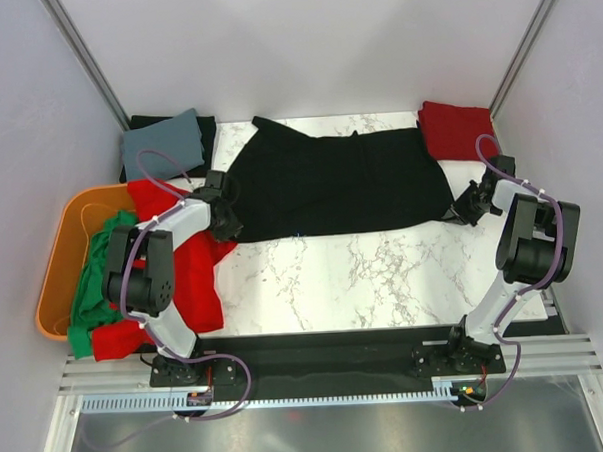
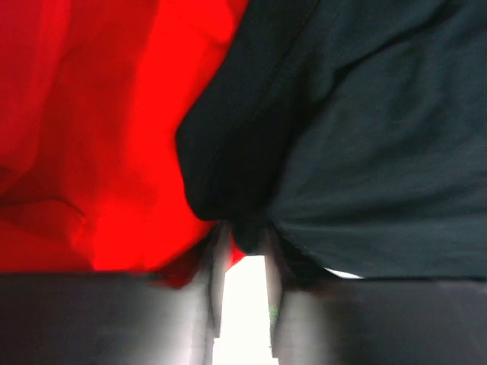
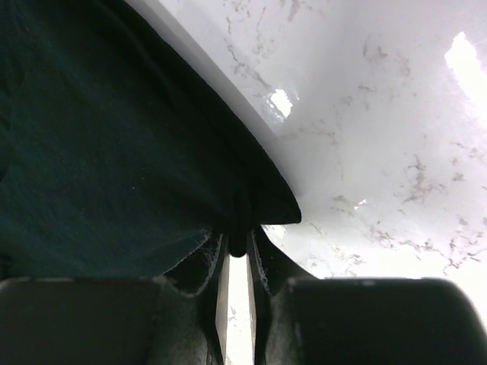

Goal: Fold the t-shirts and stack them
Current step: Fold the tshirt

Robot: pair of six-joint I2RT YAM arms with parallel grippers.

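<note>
Pinching the black t-shirt [image 1: 340, 184] at its near corners with left end effector [image 1: 224, 221] and right end effector [image 1: 459, 211], both narrowed onto cloth. Lies over the table's [image 1: 384, 272] far half, long axis left to right, stretching from both grips toward the far edge.

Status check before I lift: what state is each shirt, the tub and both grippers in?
Black t-shirt: spread flat, unfolded.
Back-right red t-shirt: folded.
Grey-blue t-shirt: folded, back left.
Orange tub: upright, holding cloth.
Front-left red t-shirt: crumpled, draped over the tub's edge.
Green t-shirt: crumpled in the tub.
Left gripper: jaws shut on the black t-shirt's near-left corner.
Right gripper: jaws shut on its near-right corner.
</note>
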